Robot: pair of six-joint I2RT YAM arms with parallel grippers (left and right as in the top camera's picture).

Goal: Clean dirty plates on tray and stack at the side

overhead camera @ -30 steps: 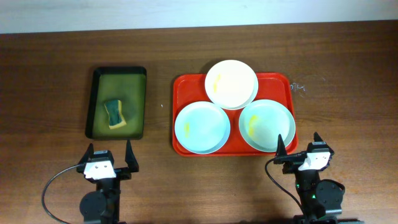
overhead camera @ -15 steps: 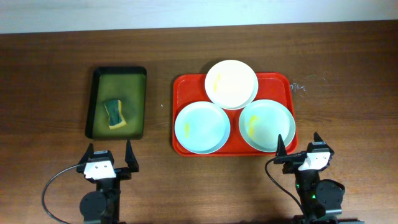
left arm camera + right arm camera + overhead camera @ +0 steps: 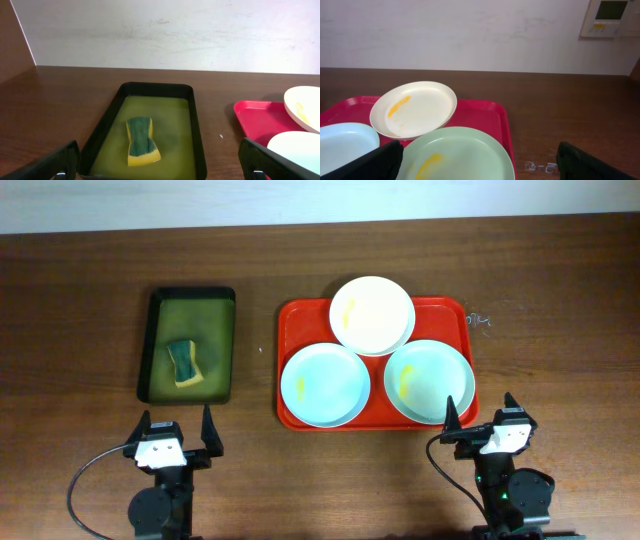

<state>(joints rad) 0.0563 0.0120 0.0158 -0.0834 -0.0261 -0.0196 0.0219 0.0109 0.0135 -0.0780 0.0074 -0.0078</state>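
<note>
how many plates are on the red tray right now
3. The cream-white plate sits at the far edge of the tray; the left blue plate and the right blue plate lie side by side nearer the arms. Nothing looks stacked, so none seems hidden.

A green-and-yellow sponge (image 3: 142,141) is lying in a dark tray (image 3: 196,135), seemingly in yellowish liquid, on the bench (image 3: 60,95). Rightward, a red tray (image 3: 257,120) is carrying a cream plate (image 3: 304,102) and a pale plate (image 3: 295,145), both cropped. The left gripper (image 3: 159,150) is framing the scene, its fingers standing wide apart.
</note>
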